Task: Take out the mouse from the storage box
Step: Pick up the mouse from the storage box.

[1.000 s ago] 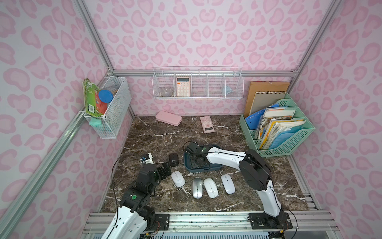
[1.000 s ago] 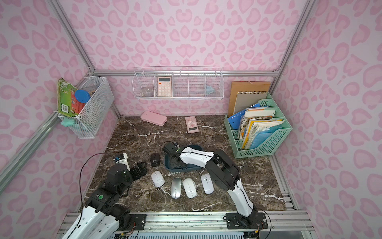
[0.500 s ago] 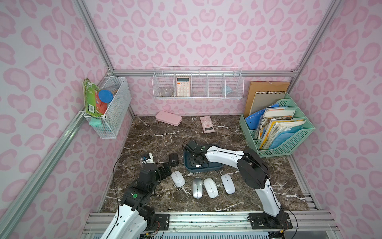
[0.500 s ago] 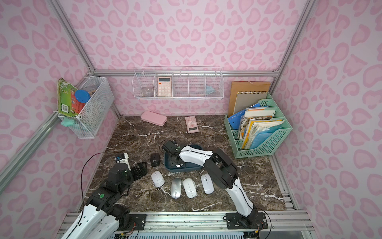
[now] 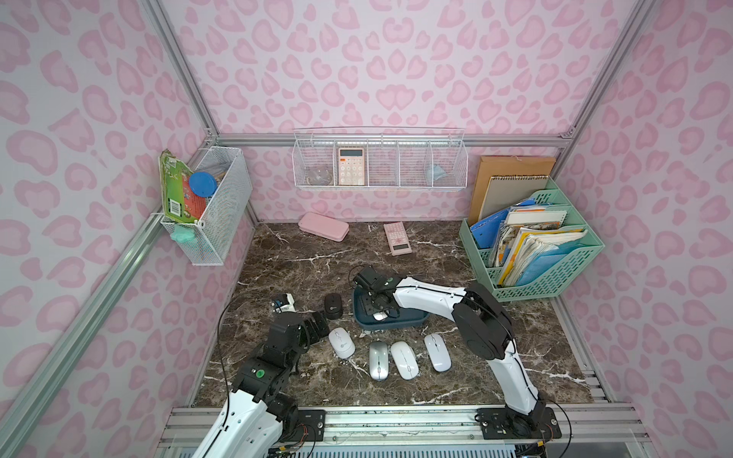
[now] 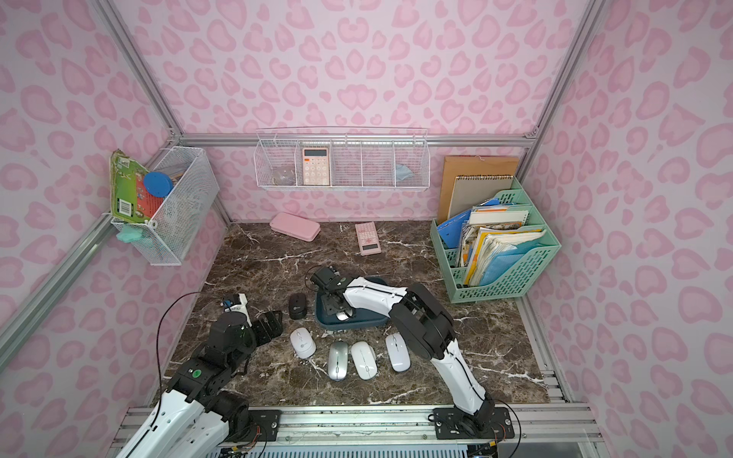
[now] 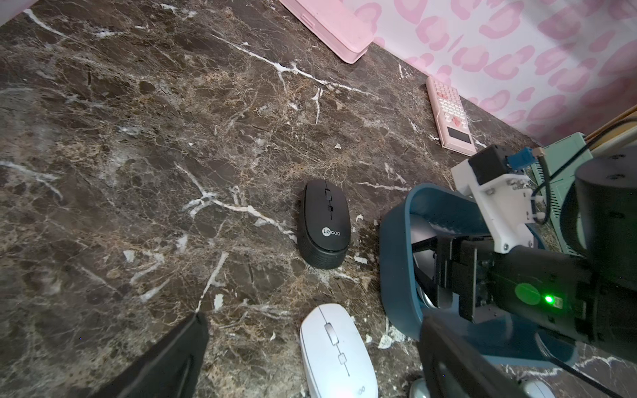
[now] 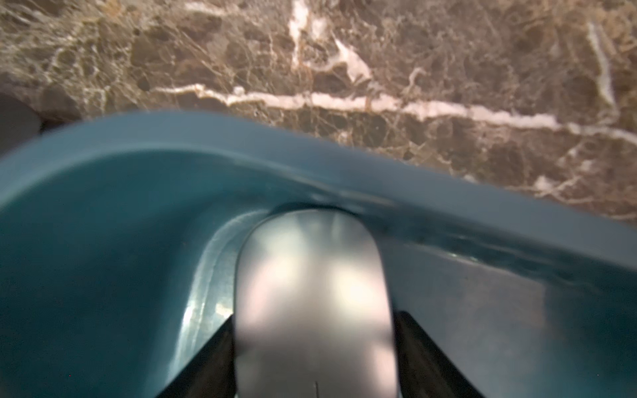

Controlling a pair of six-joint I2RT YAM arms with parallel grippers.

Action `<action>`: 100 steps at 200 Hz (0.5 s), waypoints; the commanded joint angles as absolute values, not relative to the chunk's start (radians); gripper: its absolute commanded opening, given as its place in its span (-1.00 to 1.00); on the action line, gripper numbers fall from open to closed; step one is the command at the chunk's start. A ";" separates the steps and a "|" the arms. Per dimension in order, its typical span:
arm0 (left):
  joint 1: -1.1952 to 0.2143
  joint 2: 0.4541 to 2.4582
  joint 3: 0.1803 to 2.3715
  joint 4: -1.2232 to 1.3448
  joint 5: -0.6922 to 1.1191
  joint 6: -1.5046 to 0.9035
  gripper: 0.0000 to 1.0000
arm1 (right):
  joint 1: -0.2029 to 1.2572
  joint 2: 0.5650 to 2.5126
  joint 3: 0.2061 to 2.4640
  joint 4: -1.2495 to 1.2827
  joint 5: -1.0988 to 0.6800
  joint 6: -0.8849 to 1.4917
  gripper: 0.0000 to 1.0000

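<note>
- The right pincer (image 8: 314, 317) sat inside the storage box (image 8: 103, 206), both fingers pressed against the silver mouse (image 8: 310, 268).
- The left pincer (image 7: 313, 318) gaped wide, empty, above the counter (image 7: 138, 138).

Silver mouse (image 8: 312, 303) is blurred, cut off at the edge

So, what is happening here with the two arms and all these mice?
The right gripper is down inside the storage box, its fingers pressed on both sides of a silver mouse that lies in the box by the wall. The left gripper hangs open above the table, holding nothing. A black mouse and four pale mice lie outside the box.
</note>
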State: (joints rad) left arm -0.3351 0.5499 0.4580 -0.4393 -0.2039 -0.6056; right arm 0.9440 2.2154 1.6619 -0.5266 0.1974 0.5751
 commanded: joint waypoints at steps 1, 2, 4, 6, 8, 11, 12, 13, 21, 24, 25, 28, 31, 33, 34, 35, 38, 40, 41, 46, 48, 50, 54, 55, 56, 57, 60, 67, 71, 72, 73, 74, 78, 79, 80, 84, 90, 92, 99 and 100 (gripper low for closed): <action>-0.334 0.549 0.465 -0.431 -0.213 -0.600 0.97 | 0.944 2.200 1.654 -0.548 0.196 0.570 0.18; -0.334 0.550 0.465 -0.432 -0.213 -0.600 0.97 | 0.944 2.198 1.653 -0.548 0.197 0.569 0.17; -0.334 0.551 0.464 -0.431 -0.213 -0.600 0.97 | 0.944 2.195 1.652 -0.548 0.198 0.569 0.15; -0.335 0.550 0.464 -0.431 -0.212 -0.600 0.97 | 0.944 2.191 1.650 -0.548 0.198 0.570 0.14; -0.335 0.550 0.465 -0.430 -0.212 -0.600 0.97 | 0.944 2.188 1.649 -0.548 0.198 0.569 0.12; -0.334 0.550 0.465 -0.430 -0.212 -0.600 0.97 | 0.944 2.182 1.646 -0.548 0.199 0.570 0.11; -0.334 0.550 0.465 -0.430 -0.212 -0.600 0.97 | 0.944 2.179 1.644 -0.548 0.200 0.570 0.10; -0.334 0.550 0.464 -0.430 -0.212 -0.600 0.97 | 0.944 2.177 1.644 -0.548 0.201 0.570 0.09; -0.335 0.549 0.465 -0.430 -0.212 -0.600 0.97 | 0.943 2.160 1.634 -0.546 0.203 0.570 0.06; -0.334 0.550 0.465 -0.430 -0.212 -0.599 0.97 | 0.943 2.155 1.632 -0.546 0.204 0.568 0.06; -0.334 0.551 0.465 -0.430 -0.212 -0.599 0.97 | 0.943 2.150 1.629 -0.545 0.204 0.568 0.06; -0.334 0.552 0.465 -0.431 -0.212 -0.599 0.97 | 0.945 2.143 1.625 -0.545 0.205 0.568 0.05; -0.334 0.550 0.466 -0.431 -0.212 -0.600 0.97 | 0.944 2.138 1.623 -0.545 0.207 0.567 0.05; -0.334 0.550 0.466 -0.430 -0.212 -0.600 0.97 | 0.943 2.131 1.620 -0.546 0.208 0.566 0.05; -0.334 0.550 0.466 -0.430 -0.211 -0.600 0.97 | 0.944 2.128 1.619 -0.546 0.209 0.566 0.04; -0.334 0.550 0.466 -0.430 -0.211 -0.600 0.97 | 0.944 2.127 1.618 -0.547 0.210 0.566 0.04; -0.334 0.549 0.464 -0.430 -0.212 -0.600 0.97 | 0.943 2.121 1.616 -0.548 0.212 0.566 0.04; -0.334 0.550 0.465 -0.429 -0.210 -0.600 0.97 | 0.942 2.118 1.615 -0.549 0.213 0.566 0.04; -0.334 0.551 0.464 -0.428 -0.209 -0.600 0.97 | 0.942 2.115 1.614 -0.550 0.213 0.566 0.04; -0.334 0.550 0.465 -0.428 -0.207 -0.600 0.97 | 0.942 2.101 1.610 -0.553 0.214 0.566 0.03; -0.334 0.551 0.464 -0.427 -0.207 -0.600 0.97 | 0.940 2.096 1.609 -0.554 0.215 0.566 0.03; -0.334 0.551 0.464 -0.427 -0.207 -0.600 0.97 | 0.939 2.092 1.607 -0.555 0.215 0.566 0.03; -0.334 0.551 0.465 -0.427 -0.206 -0.600 0.97 | 0.938 2.082 1.603 -0.557 0.215 0.566 0.03; -0.334 0.552 0.465 -0.427 -0.206 -0.600 0.97 | 0.938 2.080 1.602 -0.557 0.215 0.566 0.03; -0.335 0.552 0.465 -0.427 -0.206 -0.600 0.97 | 0.937 2.077 1.601 -0.557 0.215 0.566 0.03; -0.335 0.552 0.464 -0.427 -0.205 -0.600 0.97 | 0.937 2.075 1.600 -0.557 0.215 0.566 0.03; -0.334 0.553 0.464 -0.427 -0.204 -0.600 0.97 | 0.937 2.066 1.596 -0.557 0.216 0.568 0.03; -0.335 0.552 0.464 -0.427 -0.203 -0.600 0.97 | 0.933 2.046 1.585 -0.558 0.215 0.570 0.03; -0.334 0.554 0.465 -0.425 -0.202 -0.599 0.97 | 0.931 2.034 1.578 -0.557 0.215 0.573 0.03; -0.334 0.554 0.465 -0.425 -0.201 -0.600 0.97 | 0.931 2.030 1.575 -0.557 0.215 0.572 0.03; -0.334 0.554 0.465 -0.425 -0.201 -0.600 0.97 | 0.930 2.027 1.573 -0.556 0.215 0.573 0.03; -0.334 0.554 0.465 -0.425 -0.201 -0.600 0.97 | 0.931 2.024 1.570 -0.556 0.215 0.573 0.03; -0.334 0.554 0.465 -0.425 -0.201 -0.600 0.97 | 0.929 2.013 1.563 -0.553 0.215 0.575 0.03; -0.334 0.555 0.465 -0.425 -0.200 -0.600 0.97 | 0.928 2.009 1.560 -0.552 0.215 0.575 0.03; -0.334 0.555 0.465 -0.425 -0.201 -0.600 0.97 | 0.927 2.005 1.557 -0.551 0.215 0.575 0.03; -0.334 0.555 0.466 -0.425 -0.199 -0.600 0.97 | 0.924 1.990 1.546 -0.549 0.213 0.578 0.03; -0.335 0.554 0.464 -0.424 -0.198 -0.600 0.97 | 0.919 1.969 1.529 -0.545 0.210 0.580 0.03; -0.334 0.553 0.465 -0.425 -0.197 -0.600 0.97 | 0.917 1.961 1.524 -0.543 0.208 0.582 0.02; -0.335 0.552 0.465 -0.425 -0.198 -0.600 0.97 | 0.910 1.938 1.505 -0.540 0.204 0.583 0.02; -0.335 0.552 0.464 -0.425 -0.198 -0.600 0.97 | 0.908 1.932 1.503 -0.539 0.204 0.585 0.02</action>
State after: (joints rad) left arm -0.3351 0.5549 0.4580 -0.4389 -0.2028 -0.6025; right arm 0.9226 1.9923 1.5421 -0.5514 0.1997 0.5694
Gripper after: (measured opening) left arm 0.985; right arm 0.593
